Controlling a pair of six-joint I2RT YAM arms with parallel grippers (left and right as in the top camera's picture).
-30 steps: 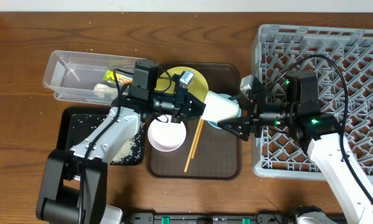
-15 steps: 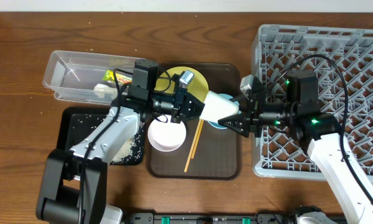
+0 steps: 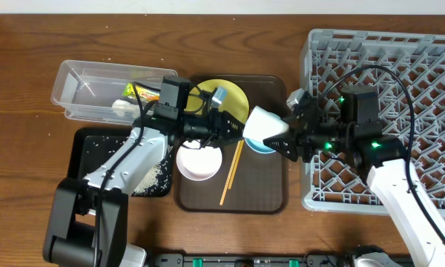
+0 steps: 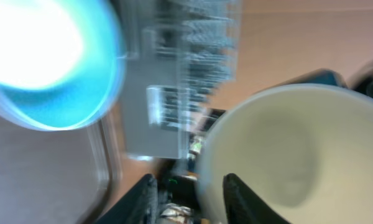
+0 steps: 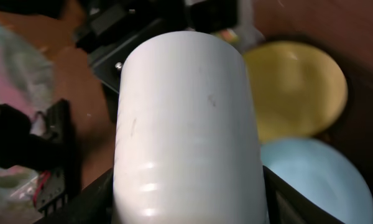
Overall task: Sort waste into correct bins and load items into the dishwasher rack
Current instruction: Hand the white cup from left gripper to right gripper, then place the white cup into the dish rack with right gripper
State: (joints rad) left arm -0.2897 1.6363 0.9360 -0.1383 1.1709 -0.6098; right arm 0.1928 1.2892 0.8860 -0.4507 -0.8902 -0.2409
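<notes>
— Hands first. What's your right one doing?
— Your right gripper (image 3: 280,138) is clamped on the white cup (image 3: 261,124). The cup lies on its side over the brown serving tray (image 3: 233,199), mid-bench, with its mouth toward your left arm. In the right wrist view the cup fills the frame, a finger on each flank.
— Left?
— Your left gripper (image 3: 234,127) sits right at the cup's mouth, fingers (image 4: 146,193) spread and not closed on it. The left wrist view is blurred, so I can't tell if it touches the rim.
— Versus a second ago?
— The cup has tipped and moved slightly toward the far edge. More of the light blue bowl (image 3: 261,147) shows beneath it.
— The rest?
— The yellow plate (image 3: 226,95), white bowl (image 3: 199,163) and chopsticks (image 3: 231,174) are on the serving tray. The snack wrapper (image 3: 137,90) and tissue (image 3: 121,107) are in the clear tub (image 3: 78,85) at the far left. The rice grains (image 3: 160,173) are in the black tray (image 3: 96,144). The grey dishwasher rack (image 3: 408,67) stands along the right edge.
</notes>
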